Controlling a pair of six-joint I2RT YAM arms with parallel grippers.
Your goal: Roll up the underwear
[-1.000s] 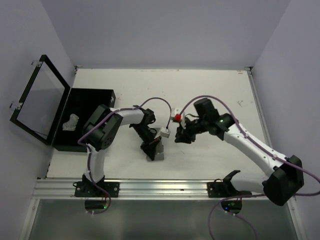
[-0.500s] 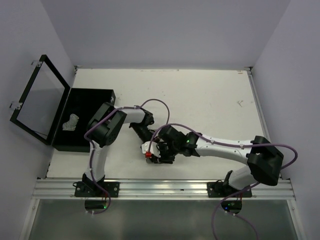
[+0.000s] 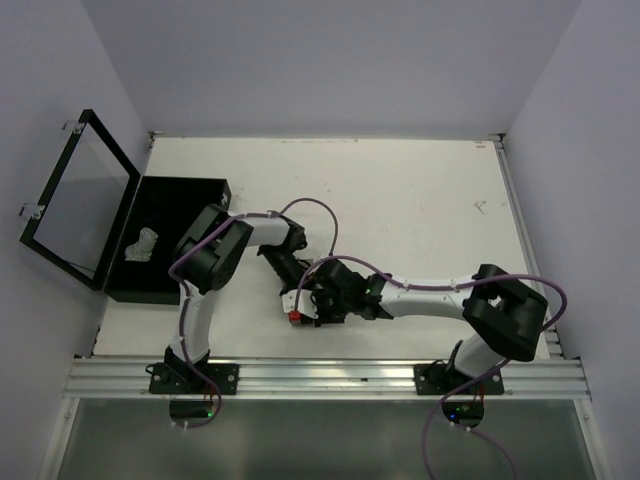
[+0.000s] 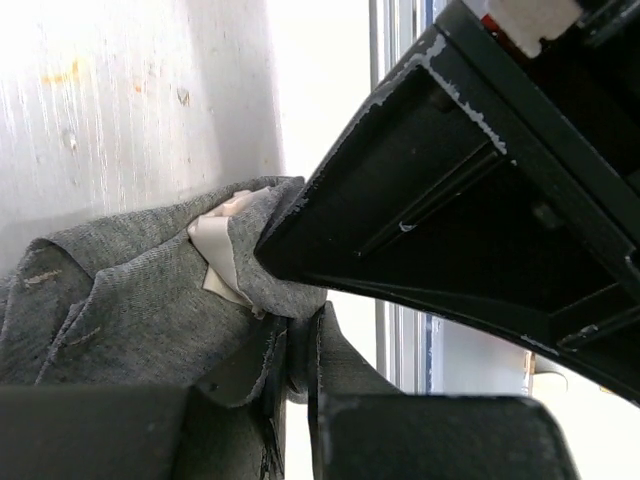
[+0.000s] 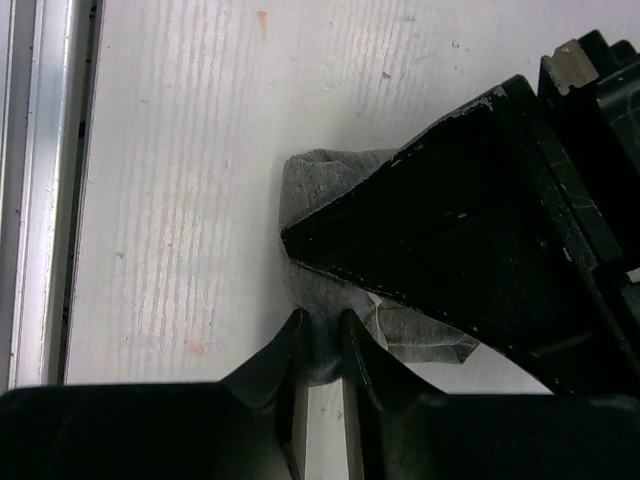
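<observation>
A heather grey underwear with a cream label lies bunched on the white table. My left gripper is shut on a fold of it. My right gripper is closing on the same end of the underwear. In the top view the two grippers meet near the table's front middle, left gripper and right gripper, and they hide most of the cloth. A pale garment lies in the black box.
The black box with its hinged lid open stands at the left edge. The metal rail runs along the near edge, close to the grippers. Purple cables loop over both arms.
My right arm swung from mid-table down and left to the cloth beside my left gripper and is closing on it. My left gripper stayed on the cloth.
</observation>
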